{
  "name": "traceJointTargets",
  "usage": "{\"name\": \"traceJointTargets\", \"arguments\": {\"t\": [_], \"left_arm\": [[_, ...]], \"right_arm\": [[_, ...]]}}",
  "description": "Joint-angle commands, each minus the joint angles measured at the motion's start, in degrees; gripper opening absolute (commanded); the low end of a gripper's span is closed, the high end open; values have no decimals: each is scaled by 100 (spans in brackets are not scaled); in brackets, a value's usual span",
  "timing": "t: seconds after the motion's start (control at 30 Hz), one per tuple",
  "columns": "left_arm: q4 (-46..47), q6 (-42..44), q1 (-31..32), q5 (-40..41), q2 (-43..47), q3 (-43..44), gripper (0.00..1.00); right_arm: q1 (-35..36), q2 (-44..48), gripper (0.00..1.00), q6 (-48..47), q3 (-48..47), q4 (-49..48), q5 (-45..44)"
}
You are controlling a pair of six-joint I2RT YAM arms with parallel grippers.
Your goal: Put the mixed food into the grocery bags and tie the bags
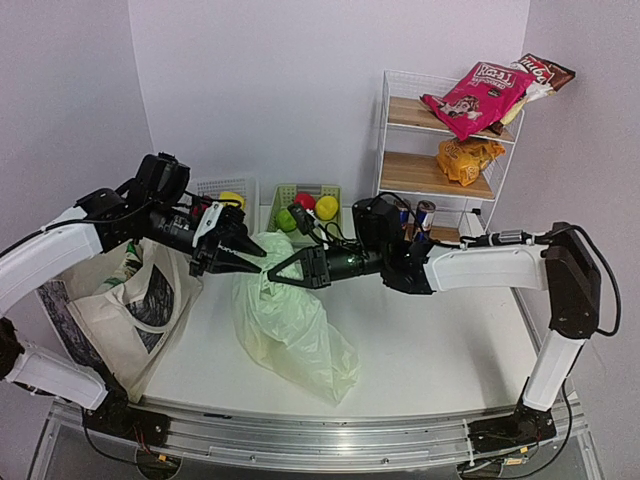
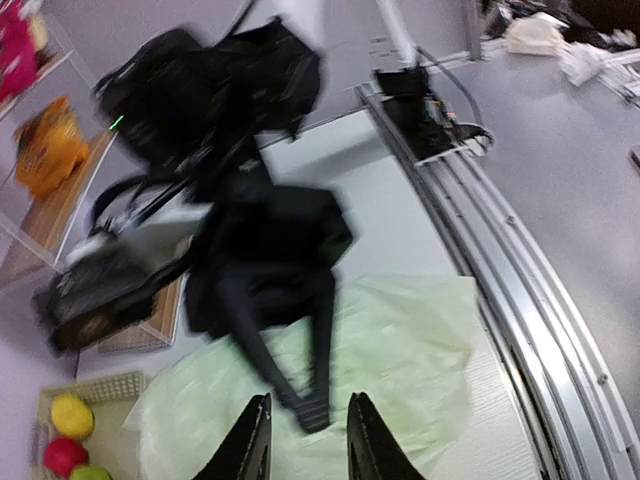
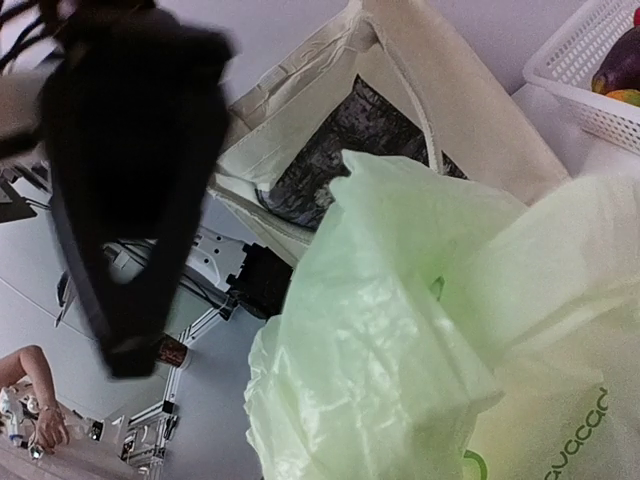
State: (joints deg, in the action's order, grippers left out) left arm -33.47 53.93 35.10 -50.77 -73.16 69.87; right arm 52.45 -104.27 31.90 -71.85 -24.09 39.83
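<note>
Nearest me, the pale-green plastic bag (image 1: pixel 295 330) slumps on the table (image 1: pixel 440 340), left of centre, its bottom toward the near edge. The canvas tote (image 1: pixel 120 300) sits at the left edge. Over the bag's bunched top the arms meet tip to tip. My left gripper (image 1: pixel 255 255) has its fingers (image 2: pixel 250 440) slightly apart, pinching nothing. The right gripper (image 1: pixel 276 272) has its fingers pressed together against the plastic; I can't tell whether film is caught. Along the far edge sit a white basket (image 1: pixel 212 186), a green basket (image 1: pixel 310 190) of fruit (image 1: pixel 327 207) and drink cans (image 1: pixel 425 215). The wire rack (image 1: pixel 383 130) in the far right corner holds a pink packet (image 1: pixel 478 95) and an orange packet (image 1: pixel 468 158).
</note>
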Motion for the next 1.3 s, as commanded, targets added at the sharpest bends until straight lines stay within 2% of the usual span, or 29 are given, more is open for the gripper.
{"name": "traceJointTargets", "arguments": {"t": [0.0,0.1,0.17,0.3,0.43,0.67,0.87,1.1,1.27], "left_arm": [[-474,-81,287,21,257,-235,23],[-164,-421,358,-297,233,-390,27],[49,-501,480,-136,178,-560,28],[388,-551,497,706,-94,-753,29],[993,-1054,437,1419,-246,-704,27],[723,-726,182,1245,-146,-854,24],[769,-651,164,1349,-248,-785,27],[731,-922,170,445,-250,-608,33],[653,-1072,173,239,-266,-606,36]], "right_arm": [[29,176,0,276,-247,-239,-317],[35,163,0,310,-324,-61,-426],[31,187,0,273,-297,4,-449],[34,306,0,297,-172,20,-379],[31,366,0,373,-138,26,-100],[36,406,0,368,-139,7,181],[35,322,0,382,-314,8,373],[53,172,0,335,-415,-16,46],[51,123,0,263,-456,-32,-64]]}}
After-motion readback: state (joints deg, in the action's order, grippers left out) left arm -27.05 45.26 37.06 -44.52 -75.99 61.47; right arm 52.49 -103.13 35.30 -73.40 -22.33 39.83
